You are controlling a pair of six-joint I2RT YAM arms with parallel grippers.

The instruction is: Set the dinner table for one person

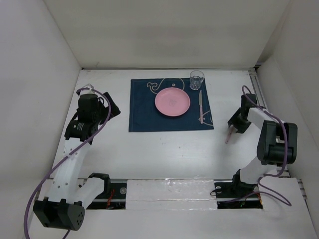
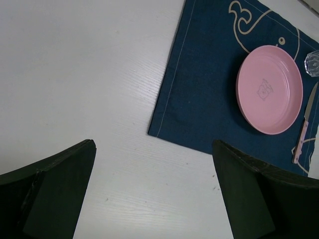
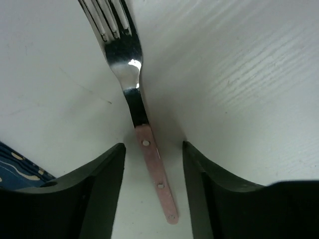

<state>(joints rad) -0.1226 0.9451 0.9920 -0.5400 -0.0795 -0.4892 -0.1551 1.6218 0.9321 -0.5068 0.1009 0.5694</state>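
Right gripper (image 3: pixel 153 147) hangs over the white dinner table (image 1: pixel 164 154) just right of the fish-print placemat (image 1: pixel 144 112), jaws apart and straddling the pink handle of the fork (image 3: pixel 133 94), which lies flat and unclamped. For a clean pick, I would lower until both pads flank the riveted handle, close squarely, and lift level. Left gripper (image 2: pixel 153 144) sits left of the placemat, jaws apart and empty.

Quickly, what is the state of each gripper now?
Left gripper: open, holding nothing.
Right gripper: open, straddling the fork without touching it.
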